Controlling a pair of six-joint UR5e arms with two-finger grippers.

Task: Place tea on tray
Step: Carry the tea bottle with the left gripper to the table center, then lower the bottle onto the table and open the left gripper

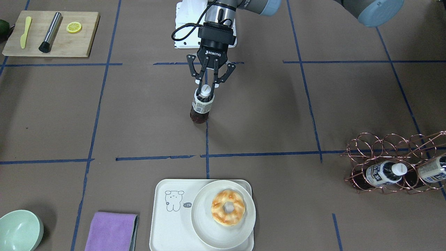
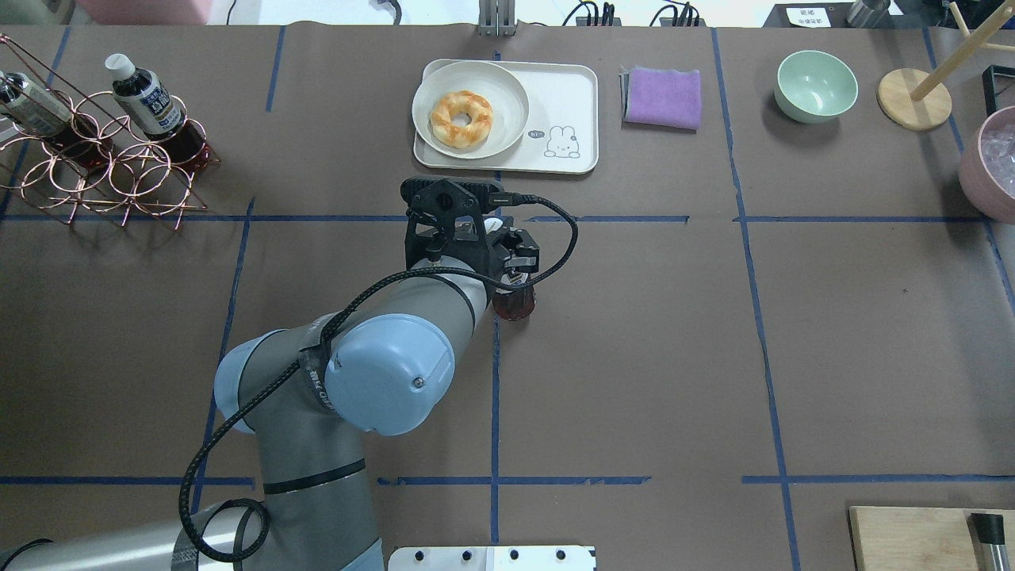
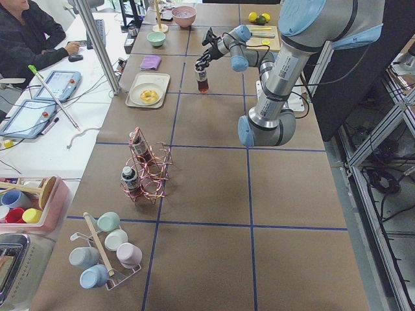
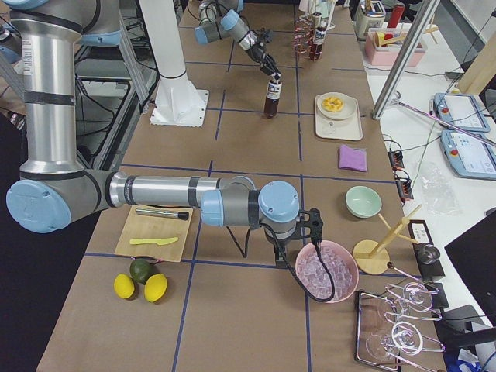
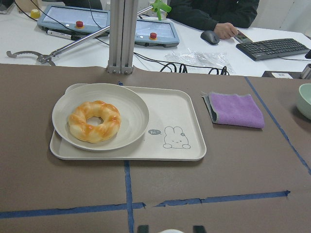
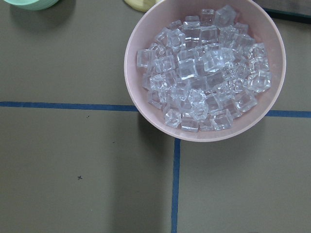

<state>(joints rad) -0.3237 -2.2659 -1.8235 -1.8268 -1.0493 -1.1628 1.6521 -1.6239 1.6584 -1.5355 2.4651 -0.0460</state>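
Nearly done, I'd say: left gripper [image 1: 206, 89] has its jaws pinched on the tea [image 1: 202, 106] at the cap, mid-frame, well apart from the tray [image 1: 163, 230] at bottom centre. Only the release is left. Right gripper [image 4: 313, 232]: open and empty.

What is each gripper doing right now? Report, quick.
Left gripper: closed on the small clear plastic tea bottle, at its white cap.
Right gripper: open and empty.
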